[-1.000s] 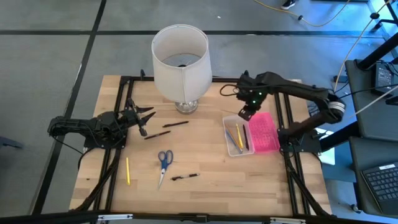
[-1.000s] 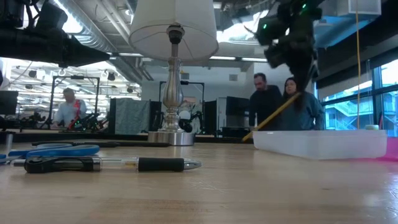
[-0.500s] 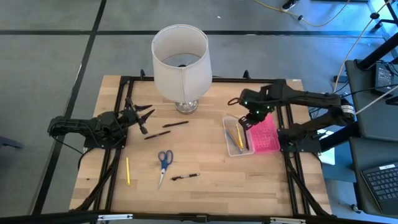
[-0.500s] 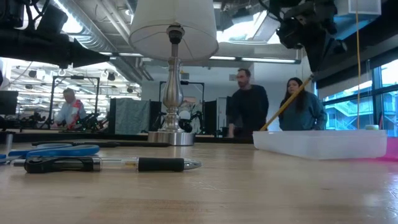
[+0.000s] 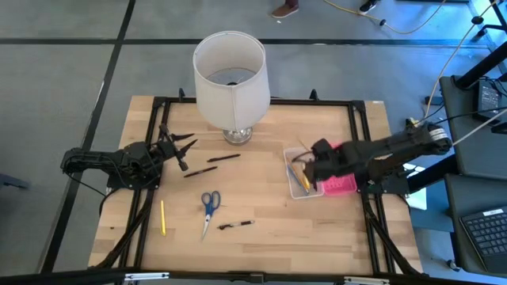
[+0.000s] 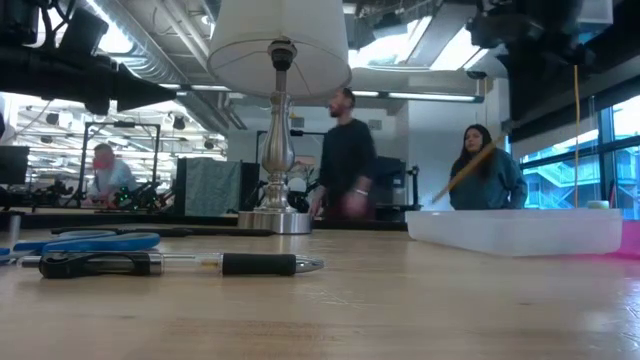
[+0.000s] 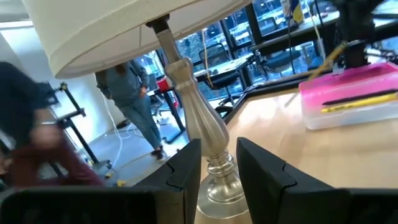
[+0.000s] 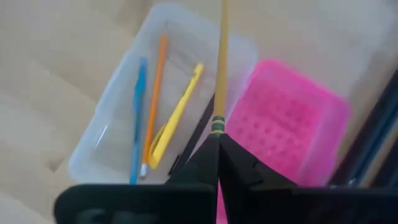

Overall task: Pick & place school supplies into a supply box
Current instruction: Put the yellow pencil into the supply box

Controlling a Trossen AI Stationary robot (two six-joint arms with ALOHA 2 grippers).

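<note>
The supply box (image 5: 299,177) is a clear tray with its pink lid (image 5: 339,176) open beside it, at the table's right. In it lie a blue pen (image 8: 138,118), an orange pencil (image 8: 154,99), a yellow pencil (image 8: 177,115) and a dark pen. My right gripper (image 5: 315,162) hangs over the box, shut on a yellow pencil (image 8: 221,62). My left gripper (image 5: 186,150) waits open at the table's left, facing the lamp base. Blue-handled scissors (image 5: 209,204), a yellow pencil (image 5: 163,218) and dark pens (image 5: 235,226) (image 5: 200,169) lie flat on the table. My right gripper pinches the yellow pencil at its eraser end, by the green band (image 8: 218,126), between its two fingertips. The pencil runs on in line with the fingers and out over the clear tray. It is lifted clear and slants in the low view (image 6: 470,168).
A white lamp (image 5: 230,75) stands at the table's far middle, its metal base (image 7: 199,124) right before my left gripper. Black frame rails run along the table's sides. People move in the room behind the table.
My right gripper has gone from the box's far end toward the table's near edge, over the box, and has turned so that the arm now reaches in from the right. It has kept the pencil, which has stayed clear of the tray.
</note>
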